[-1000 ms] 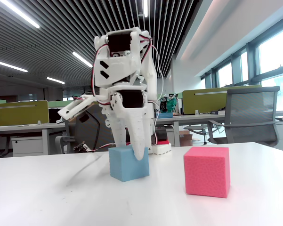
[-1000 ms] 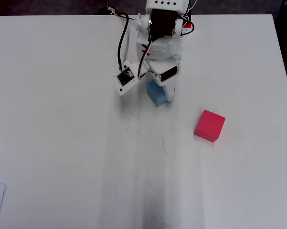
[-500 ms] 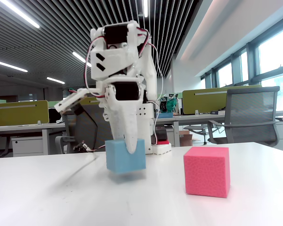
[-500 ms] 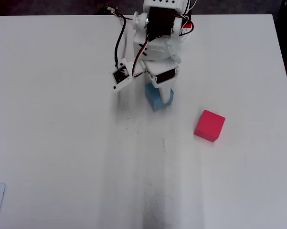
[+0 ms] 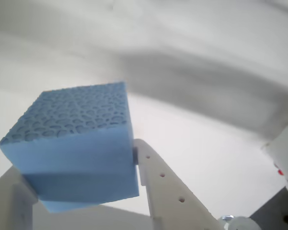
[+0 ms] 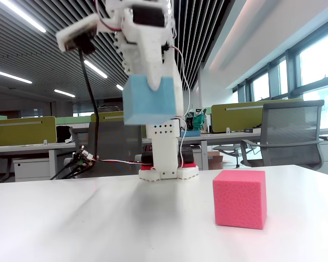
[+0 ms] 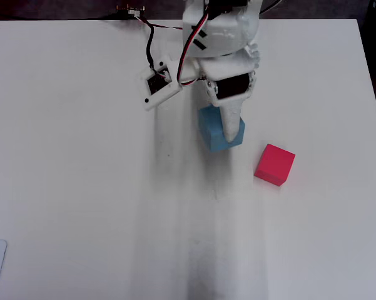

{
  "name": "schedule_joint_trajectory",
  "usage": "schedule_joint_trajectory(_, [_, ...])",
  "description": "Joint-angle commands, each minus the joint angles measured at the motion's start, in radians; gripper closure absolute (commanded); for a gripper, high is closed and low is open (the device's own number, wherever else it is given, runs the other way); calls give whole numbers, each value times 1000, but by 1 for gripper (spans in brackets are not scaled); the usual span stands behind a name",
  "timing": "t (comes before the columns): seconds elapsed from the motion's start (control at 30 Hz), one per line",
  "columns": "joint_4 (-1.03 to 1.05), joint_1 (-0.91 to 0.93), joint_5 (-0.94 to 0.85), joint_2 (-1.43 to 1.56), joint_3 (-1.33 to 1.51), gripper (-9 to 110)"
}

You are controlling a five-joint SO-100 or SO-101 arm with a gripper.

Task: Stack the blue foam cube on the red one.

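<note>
Whereas half a second ago the light sky-blue porous foam cube (image 6: 151,100) was only just clear of the table, it is now carried high above it, clamped between the two white plastic fingers of the gripper (image 6: 153,84). In the wrist view the cube (image 5: 74,143) is seen pressed against a perforated white finger (image 5: 163,184) on its right, with the other finger at its lower left, and bare table is seen past it. In the overhead view the gripper (image 7: 228,128) is seen lying across the top of the cube (image 7: 213,134), which has shifted slightly toward the hot-pink porous foam cube (image 7: 274,164).

From this change the grasp is judged secure and the lift is judged complete; the transport toward the pink cube is judged to be the step in hand. The pink cube (image 6: 239,198) is left untouched on the white table (image 6: 71,229), well apart from the held cube and to its right in the fixed view. A sideways carry, alignment over the pink top face, and a gentle lowering are still called for. Because the blue cube appears slightly tilted in the grip, a skewed landing could result.

No containers are seen in any view, so nothing is held in one.
</note>
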Motion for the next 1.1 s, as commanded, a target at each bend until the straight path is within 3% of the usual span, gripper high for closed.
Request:
schedule_joint_trajectory(0.0, [37,-55,32,-12,-149,80])
schedule_joint_trajectory(0.4, [153,-296,216,-281,-411,81])
schedule_joint_trajectory(1.07, [91,-311,265,-468,-301,81])
